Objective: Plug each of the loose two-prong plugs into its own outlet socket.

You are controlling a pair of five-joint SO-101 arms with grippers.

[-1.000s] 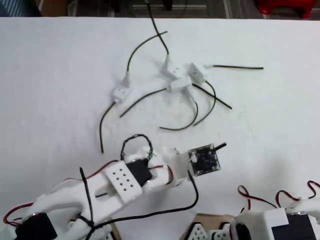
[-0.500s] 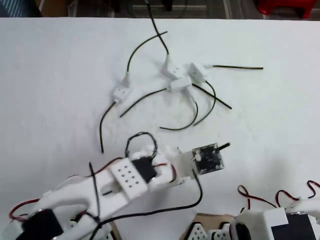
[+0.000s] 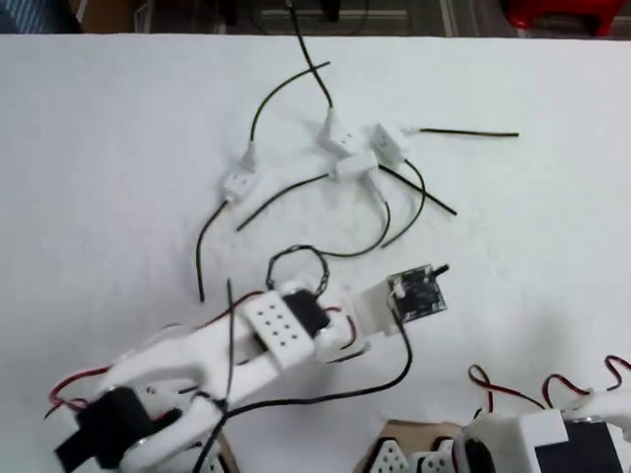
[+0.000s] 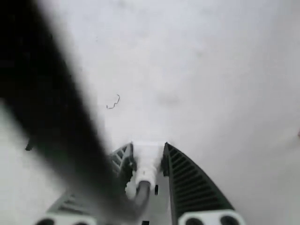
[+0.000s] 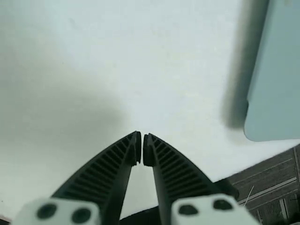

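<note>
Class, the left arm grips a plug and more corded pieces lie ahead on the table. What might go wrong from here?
1. The small white plug sits in the left pincer with a black cord loop arching over the arm; it may snag and twist the plug.
2. The white connector pieces lie clustered, thin black cords crossing; pushing one may drag others.
3. The right pincer is shut over bare table, so nothing braces a connector.

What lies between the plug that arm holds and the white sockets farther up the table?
Only loose black cords, curving flat across the table between them. The plug sits in the left gripper; nothing else blocks the way to the sockets.
</note>
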